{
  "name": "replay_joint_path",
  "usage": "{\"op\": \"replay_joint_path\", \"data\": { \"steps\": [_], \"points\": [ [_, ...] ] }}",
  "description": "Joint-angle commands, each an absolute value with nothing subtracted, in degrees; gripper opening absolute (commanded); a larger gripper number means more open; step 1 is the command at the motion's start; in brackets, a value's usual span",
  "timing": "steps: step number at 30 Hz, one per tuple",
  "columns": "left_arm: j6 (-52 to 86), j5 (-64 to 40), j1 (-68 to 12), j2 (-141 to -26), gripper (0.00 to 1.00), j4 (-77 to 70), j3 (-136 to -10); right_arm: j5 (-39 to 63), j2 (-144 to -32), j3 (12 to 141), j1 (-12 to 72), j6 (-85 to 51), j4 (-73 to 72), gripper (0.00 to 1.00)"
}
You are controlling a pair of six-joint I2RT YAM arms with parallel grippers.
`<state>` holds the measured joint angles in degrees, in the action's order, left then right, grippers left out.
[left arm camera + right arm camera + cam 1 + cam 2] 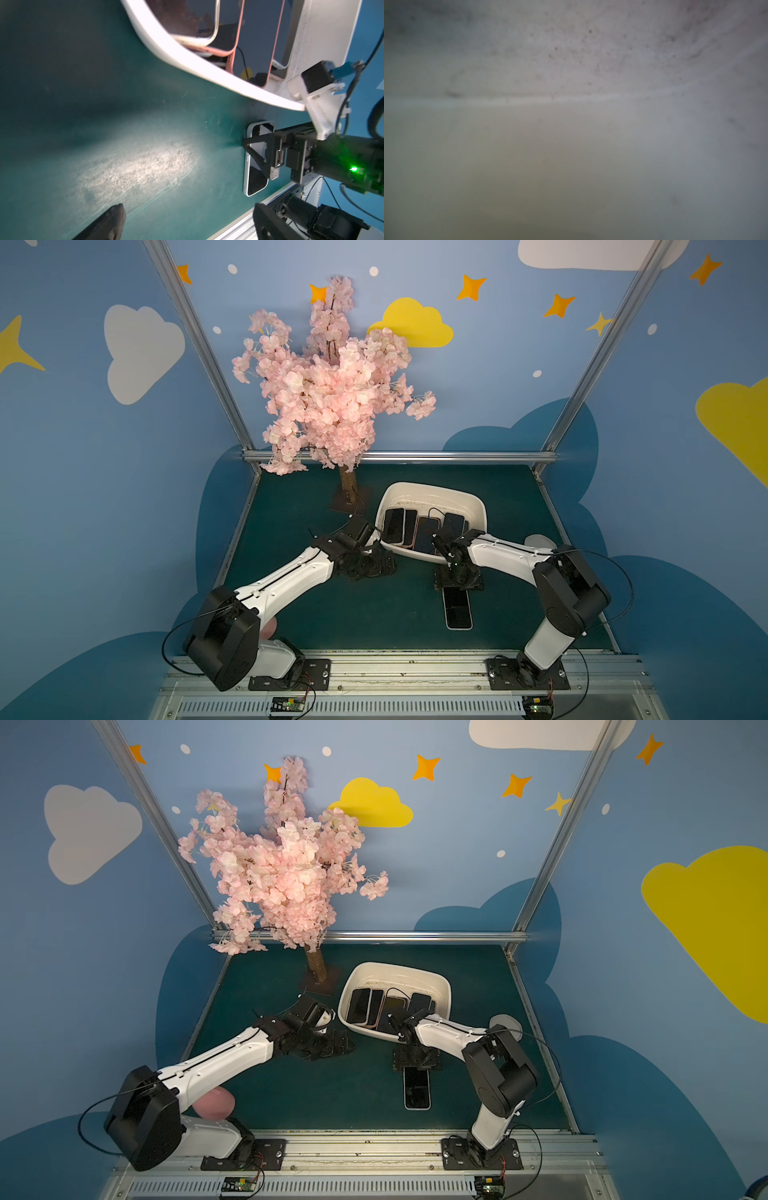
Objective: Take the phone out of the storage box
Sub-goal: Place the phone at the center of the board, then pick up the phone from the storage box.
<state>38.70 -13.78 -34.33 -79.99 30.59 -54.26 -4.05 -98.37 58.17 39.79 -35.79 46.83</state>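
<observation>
Dark teal worktop (374, 614). Cream storage box (432, 489) toward back edge, right of centre. Blossom tree base plate (338, 506) just left of box. Phone (458, 612) flat, screen up, between box and front edge. Pink object (214, 1104) near front left corner. Pale round object (540, 541) by right edge.

No legible text, label, brand or number anywhere.

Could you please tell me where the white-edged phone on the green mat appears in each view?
Top view: phone on the green mat, lower centre, nearer the camera than the storage box.
Top view: phone likewise lower centre.
Left wrist: phone lying apart from the box rim.
Right wrist: not in it.
Shared landmark: storage box.
</observation>
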Motion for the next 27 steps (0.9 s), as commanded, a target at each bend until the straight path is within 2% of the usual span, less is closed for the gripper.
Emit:
{"op": "replay_joint_path", "data": {
  "steps": [1,12,16,19,27],
  "points": [
    [37.18,-15.08,-33.86,-80.41,1.0,31.89,-56.65,-3.6,-97.33,56.97,40.34,-35.56,48.1,0.98],
    [37.98,-15.93,-32.39,-77.75,1.0,32.21,-59.4,-1.08,-79.14,64.97,39.18,-34.1,60.34,0.98],
    [38.34,-15.91,-32.26,-75.27,1.0,32.21,-59.51,-7.24,-75.9,68.25,37.2,-36.22,58.73,0.98],
    [38.79,-14.9,-32.04,-72.68,1.0,32.36,-59.13,-6.65,-80.11,73.84,32.6,-33.2,58.27,0.99],
    [38.91,-11.45,-31.64,-64.79,1.0,37.34,-58.47,-3.89,-101.99,92.14,23.93,-31.85,61.29,0.96]
  ]
}}
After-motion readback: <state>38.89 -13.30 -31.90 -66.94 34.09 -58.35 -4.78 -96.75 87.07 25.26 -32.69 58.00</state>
